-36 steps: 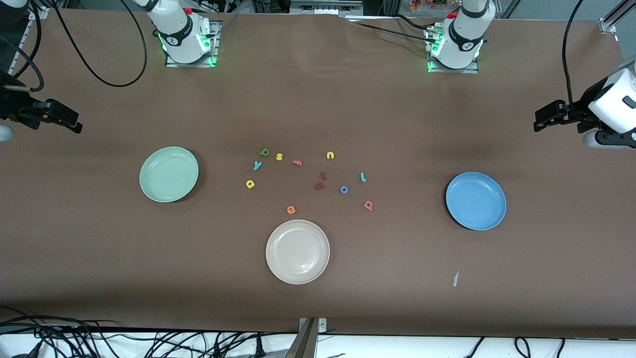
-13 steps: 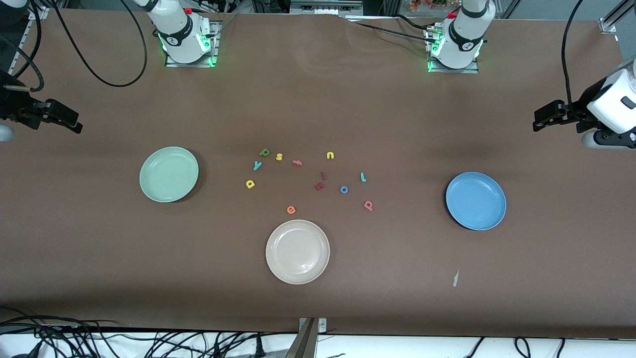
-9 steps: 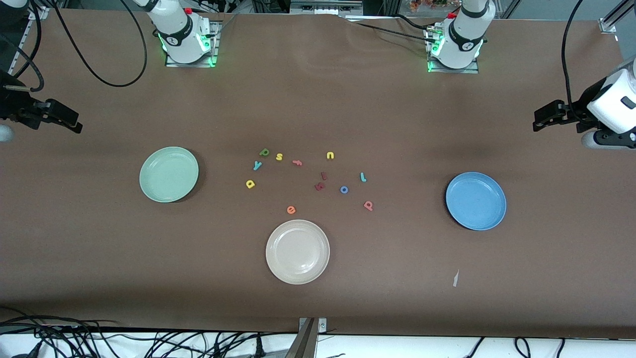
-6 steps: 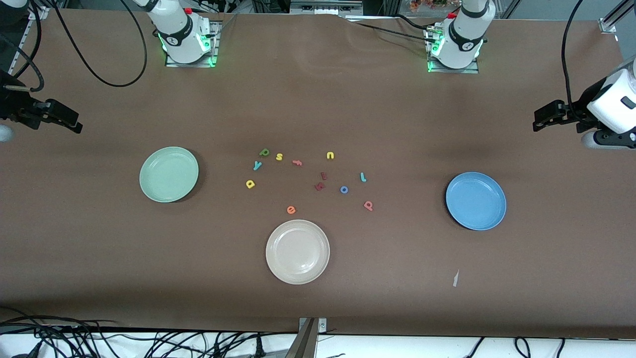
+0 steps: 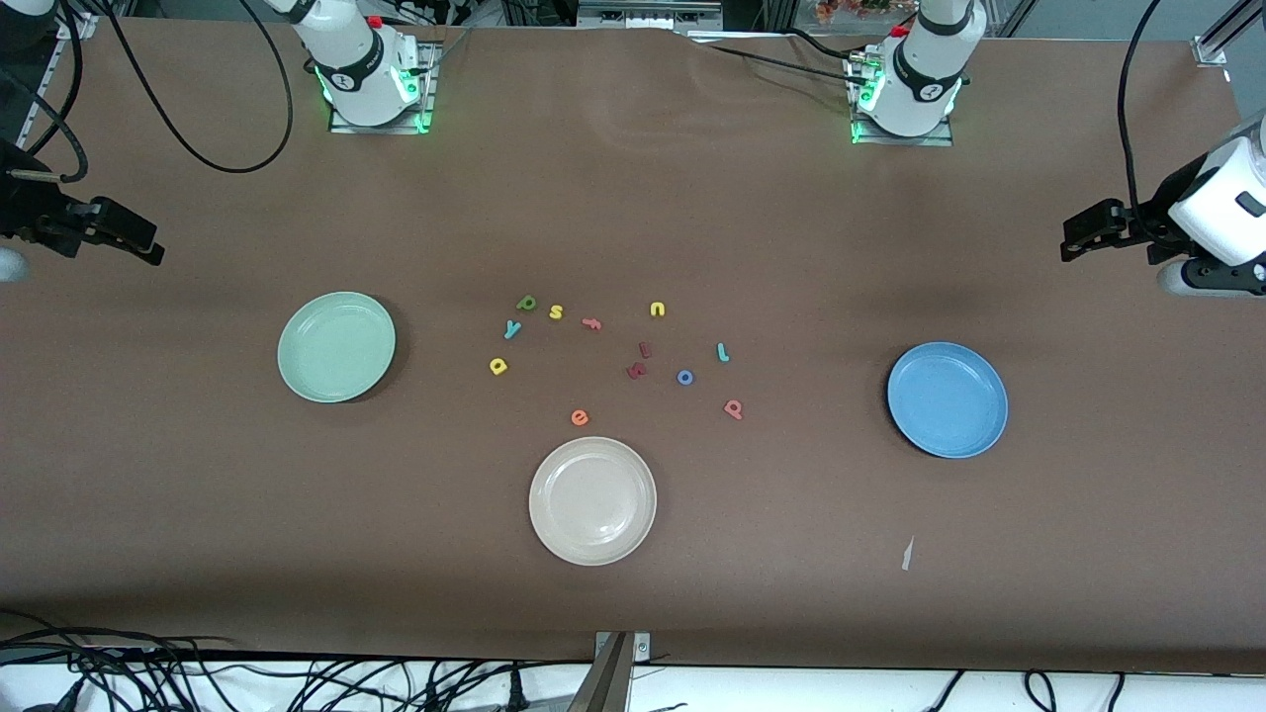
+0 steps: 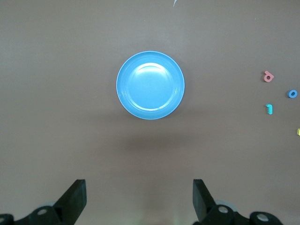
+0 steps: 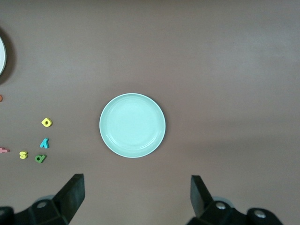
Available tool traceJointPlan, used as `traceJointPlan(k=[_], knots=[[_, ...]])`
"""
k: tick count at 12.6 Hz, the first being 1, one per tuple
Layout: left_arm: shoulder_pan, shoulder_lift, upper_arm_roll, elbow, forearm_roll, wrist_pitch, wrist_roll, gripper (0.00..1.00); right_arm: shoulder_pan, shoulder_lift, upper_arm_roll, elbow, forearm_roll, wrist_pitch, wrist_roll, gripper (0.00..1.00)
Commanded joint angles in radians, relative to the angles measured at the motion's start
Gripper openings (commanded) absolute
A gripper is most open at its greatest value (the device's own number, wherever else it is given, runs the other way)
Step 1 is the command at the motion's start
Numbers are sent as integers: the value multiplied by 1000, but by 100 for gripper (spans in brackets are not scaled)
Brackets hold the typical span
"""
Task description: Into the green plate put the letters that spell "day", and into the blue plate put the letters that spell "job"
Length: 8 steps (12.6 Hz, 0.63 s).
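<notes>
Brown tabletop (image 5: 633, 198): small foam letters (image 5: 613, 351) are scattered mid-frame, between the round mint-green plate (image 5: 336, 346) and round blue plate (image 5: 948, 400). Left end effector (image 6: 138, 199) and right end effector (image 7: 136, 197) are held open, empty, at the frame edges.

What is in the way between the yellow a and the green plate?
Nothing visible. Only bare table lies between the yellow a and the green plate; the teal y sits farther from the front camera, off that path.
</notes>
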Motion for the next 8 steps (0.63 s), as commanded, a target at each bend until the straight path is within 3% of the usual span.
traceJointPlan(k=[1, 8], knots=[[0, 6, 1, 18, -22, -16, 22, 100, -4, 4, 3, 12, 10, -15, -4, 100], [-2, 10, 1, 17, -24, -16, 22, 100, 30, 21, 9, 6, 7, -52, -6, 100]])
